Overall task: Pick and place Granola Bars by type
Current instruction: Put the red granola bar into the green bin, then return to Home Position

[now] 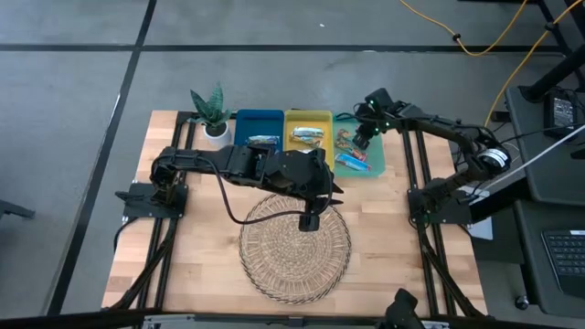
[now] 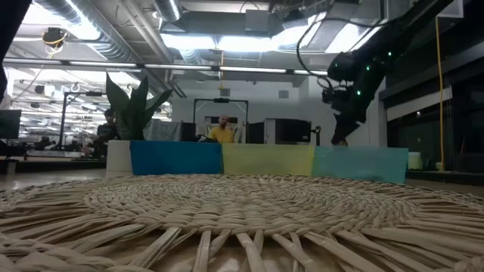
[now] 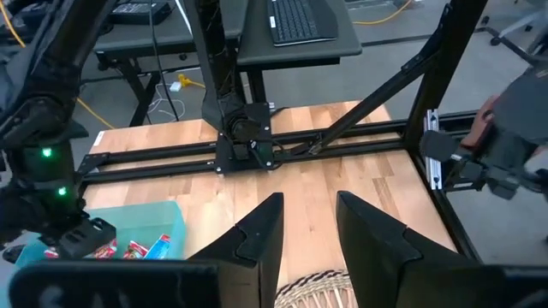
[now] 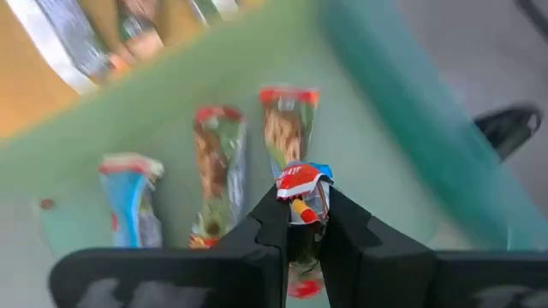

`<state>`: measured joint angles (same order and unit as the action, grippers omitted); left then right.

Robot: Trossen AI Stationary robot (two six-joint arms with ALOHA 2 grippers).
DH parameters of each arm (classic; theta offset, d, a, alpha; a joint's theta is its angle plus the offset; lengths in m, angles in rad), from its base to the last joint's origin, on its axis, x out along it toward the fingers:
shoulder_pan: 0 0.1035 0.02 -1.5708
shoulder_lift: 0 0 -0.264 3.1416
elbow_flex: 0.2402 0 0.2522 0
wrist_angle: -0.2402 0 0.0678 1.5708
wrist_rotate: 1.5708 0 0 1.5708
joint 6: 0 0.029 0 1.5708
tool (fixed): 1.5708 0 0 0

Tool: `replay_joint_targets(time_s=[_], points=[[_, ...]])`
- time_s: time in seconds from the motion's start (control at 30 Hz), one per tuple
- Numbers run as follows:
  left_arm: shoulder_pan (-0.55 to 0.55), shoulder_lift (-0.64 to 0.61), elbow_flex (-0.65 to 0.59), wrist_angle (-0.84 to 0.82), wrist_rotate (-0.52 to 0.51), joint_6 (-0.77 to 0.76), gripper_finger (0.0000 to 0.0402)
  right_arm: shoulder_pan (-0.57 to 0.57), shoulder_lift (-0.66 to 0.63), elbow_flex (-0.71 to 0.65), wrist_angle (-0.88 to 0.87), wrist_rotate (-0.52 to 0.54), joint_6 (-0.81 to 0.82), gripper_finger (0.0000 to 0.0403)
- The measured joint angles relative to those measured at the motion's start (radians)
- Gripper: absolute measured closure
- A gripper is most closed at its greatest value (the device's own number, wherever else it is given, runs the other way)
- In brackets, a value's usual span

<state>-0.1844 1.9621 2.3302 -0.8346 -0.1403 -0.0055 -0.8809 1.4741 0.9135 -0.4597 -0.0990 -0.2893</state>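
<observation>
My right gripper [image 4: 301, 204] hangs over the green tray [image 1: 373, 166] at the far right, shut on a granola bar [image 4: 302, 183] with a red and blue wrapper. Three more bars lie flat on that tray's floor: two brown multicolour ones [image 4: 286, 128] [image 4: 216, 167] and a blue one [image 4: 130, 198]. Bars lie in the yellow tray [image 1: 308, 137] and one in the blue tray [image 1: 263, 142]. My left gripper [image 3: 309, 198] stands open over the far part of the woven mat [image 1: 294, 245], nothing between its fingers. My right gripper pinches the bar between its two fingers just below the crimped red end [image 4: 300, 178], which sticks out past the fingertips. The fingers slant down from above. The rest of the bar runs back between them, and it is clear of the tray floor.
A potted plant [image 1: 212, 114] stands at the far left beside the blue tray. The three trays sit side by side along the far edge. Black frame rails [image 1: 422, 183] run along both sides of the table. People sit in the room behind the table [image 2: 221, 130].
</observation>
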Motion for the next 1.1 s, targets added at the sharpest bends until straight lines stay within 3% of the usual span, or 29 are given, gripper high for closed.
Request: replay_joint_targets(time_s=[0.17,0.4,0.63,0.93,1.1], points=[[0.003,0.0,0.0,0.0,0.0,0.0,0.0299,-0.043,0.049,-0.003,-0.005,0.0,-0.004,0.0359],[0.01,0.002,0.0,0.001,0.0,0.001,0.0302,-0.071,0.115,-0.003,0.035,-0.008,-0.006,0.0333],[0.012,0.021,-0.001,-0.007,-0.006,0.0,0.0302,-0.071,0.14,-0.003,0.066,-0.087,-0.005,0.0314],[0.016,0.03,-0.001,-0.011,-0.052,0.0,0.0295,-0.07,0.096,0.045,0.074,-0.087,0.009,0.0193],[0.019,0.023,-0.001,-0.065,-0.064,-0.007,0.0296,-0.046,0.031,0.067,0.077,-0.152,0.026,0.0134]])
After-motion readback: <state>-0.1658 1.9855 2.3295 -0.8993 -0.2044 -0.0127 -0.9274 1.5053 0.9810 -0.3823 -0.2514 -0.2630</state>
